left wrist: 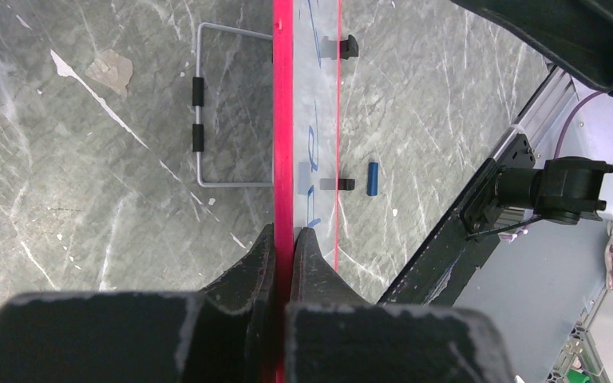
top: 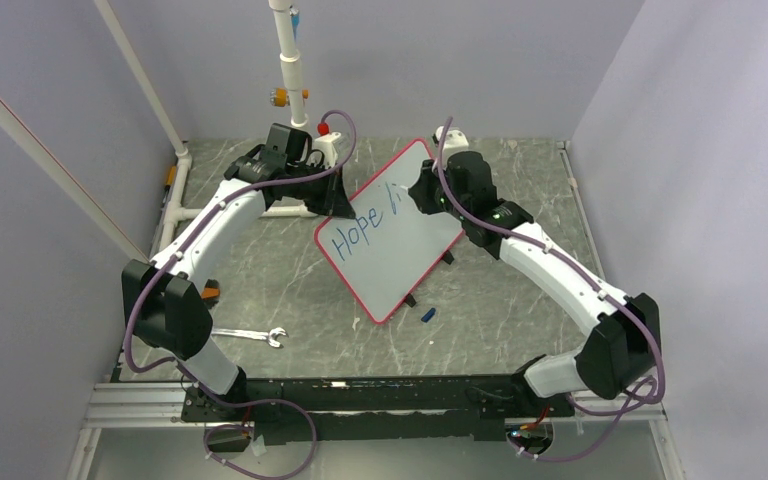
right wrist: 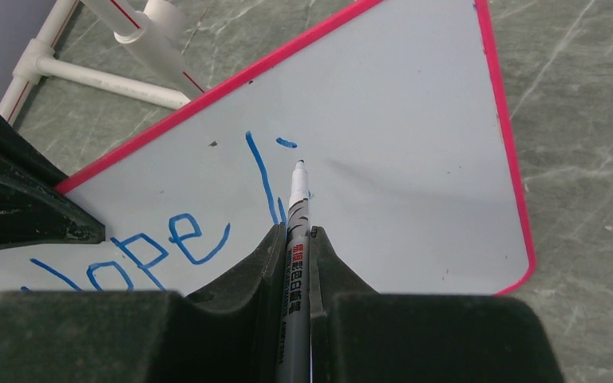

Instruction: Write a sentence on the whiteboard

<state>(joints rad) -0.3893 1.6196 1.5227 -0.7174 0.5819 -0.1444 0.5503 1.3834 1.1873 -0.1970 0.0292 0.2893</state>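
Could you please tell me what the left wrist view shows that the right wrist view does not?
Only the left wrist view: the left gripper shut on the red edge of the whiteboard, seen edge-on, a wire stand on its back side, a black foot and a blue cap on the table. Only the right wrist view: the right gripper shut on a marker, the sentence readable as "Hope li", and white pipe framing. Both: the whiteboard and the grey marbled table.

White arms, black joints.
The left arm (top: 210,225) and right arm (top: 550,262) wear white shells, boxy black joints and looping purple cables (top: 132,318); the left pincer (left wrist: 286,231) and right pincer (right wrist: 296,230) are matte black.
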